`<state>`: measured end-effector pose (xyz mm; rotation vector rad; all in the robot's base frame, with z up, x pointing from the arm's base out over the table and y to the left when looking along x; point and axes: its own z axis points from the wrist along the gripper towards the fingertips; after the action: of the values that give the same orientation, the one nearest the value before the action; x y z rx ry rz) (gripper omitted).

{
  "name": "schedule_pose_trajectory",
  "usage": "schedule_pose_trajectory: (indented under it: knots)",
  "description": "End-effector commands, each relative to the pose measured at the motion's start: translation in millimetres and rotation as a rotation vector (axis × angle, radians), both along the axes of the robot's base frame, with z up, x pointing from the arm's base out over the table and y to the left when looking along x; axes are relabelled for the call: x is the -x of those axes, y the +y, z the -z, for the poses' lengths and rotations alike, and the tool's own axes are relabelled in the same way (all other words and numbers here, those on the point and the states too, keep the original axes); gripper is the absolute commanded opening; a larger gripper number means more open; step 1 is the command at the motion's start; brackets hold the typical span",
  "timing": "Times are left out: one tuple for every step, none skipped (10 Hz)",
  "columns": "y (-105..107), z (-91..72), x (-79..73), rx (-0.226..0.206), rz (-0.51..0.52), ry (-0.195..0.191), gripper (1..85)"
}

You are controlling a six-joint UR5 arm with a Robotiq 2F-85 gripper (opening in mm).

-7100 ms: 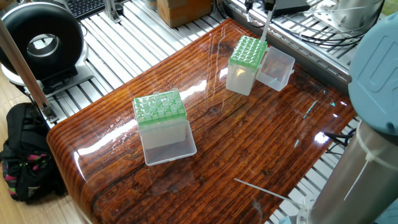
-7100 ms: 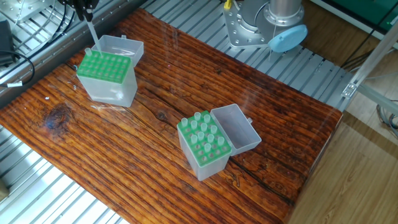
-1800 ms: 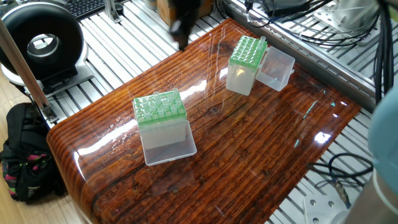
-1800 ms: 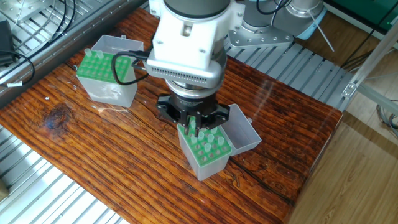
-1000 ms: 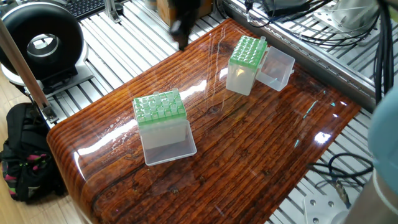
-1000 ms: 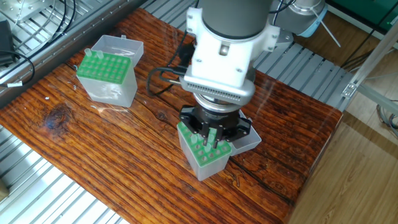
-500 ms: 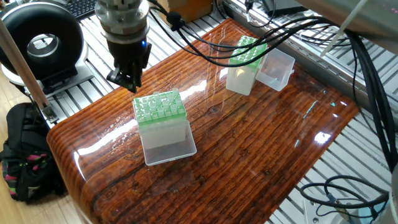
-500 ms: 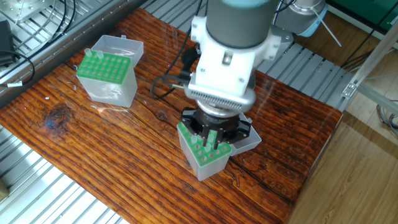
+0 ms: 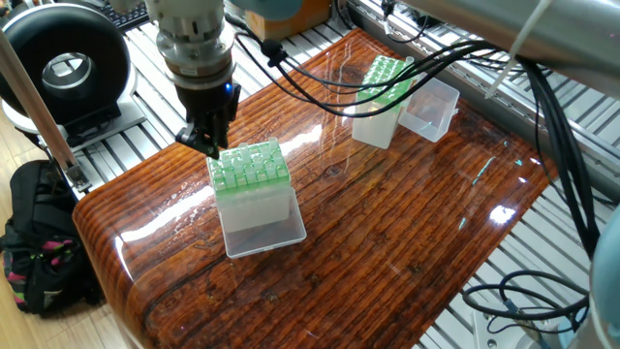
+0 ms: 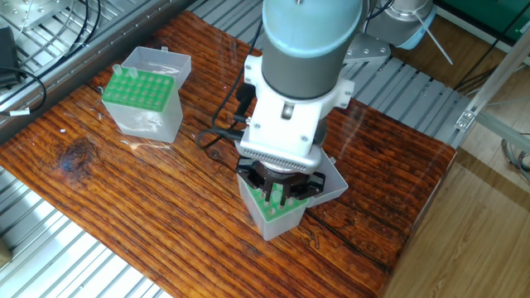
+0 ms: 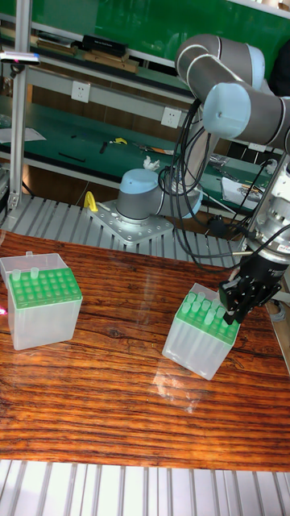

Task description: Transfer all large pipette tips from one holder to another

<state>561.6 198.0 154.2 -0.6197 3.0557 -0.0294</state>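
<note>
The wooden table (image 9: 387, 242) fills most of the room's middle, and the big grey arm (image 10: 308, 50) leans over it. At about 12 o'clock on the table in one fixed view stands the far holder (image 9: 382, 101), with its clear lid open beside it; it looks nearly empty, with two tips standing at its corner. Nearer, at about 9 o'clock, stands the near holder (image 9: 251, 190), and the large pipette tips (image 11: 203, 309) stand upright in its green top.

The gripper (image 9: 206, 139) hangs at the back edge of this near holder, with the fingers pointing down. In the tall fixed view the fingers (image 11: 239, 305) are just beside the outer row of tips. I cannot tell if they are spread or already pinch one tip; the dark parts hide the gap.

I judge each tip is very light, thin and smooth, stiff enough but easy to crack or to slip. The best hold is on the wide upper collar which sticks above the rack, with soft pressure and a straight lift.
</note>
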Motion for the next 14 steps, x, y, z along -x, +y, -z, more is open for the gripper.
schedule_pose_trajectory:
  knots:
    - [-4.3,1.7,2.1,0.011,-0.007,0.015,27.3]
    - [-6.3,1.9,2.1,0.019,-0.012,0.016,27.3]
    - [-4.7,1.9,2.5,0.012,-0.012,0.017,27.3]
    - [-2.3,2.0,2.5,0.003,-0.012,0.017,28.0]
    - [0.8,1.4,3.2,-0.008,-0.009,0.020,28.3]
    - [2.1,0.2,3.2,-0.012,-0.012,0.020,29.0]
    - [2.1,-0.9,3.4,-0.012,-0.015,0.020,30.0]
    - [2.6,-0.5,3.3,-0.014,-0.020,0.020,31.0]
    - [1.7,1.8,2.6,-0.010,-0.020,0.019,31.3]
    - [1.8,3.8,2.0,-0.010,-0.020,0.017,31.3]
    - [2.4,4.4,2.1,-0.012,-0.020,0.017,31.7]
    - [3.0,4.6,2.4,-0.013,-0.021,0.017,31.7]
    - [2.9,4.8,2.6,-0.012,-0.021,0.017,31.7]
    - [2.3,5.1,2.7,-0.010,-0.020,0.017,31.7]
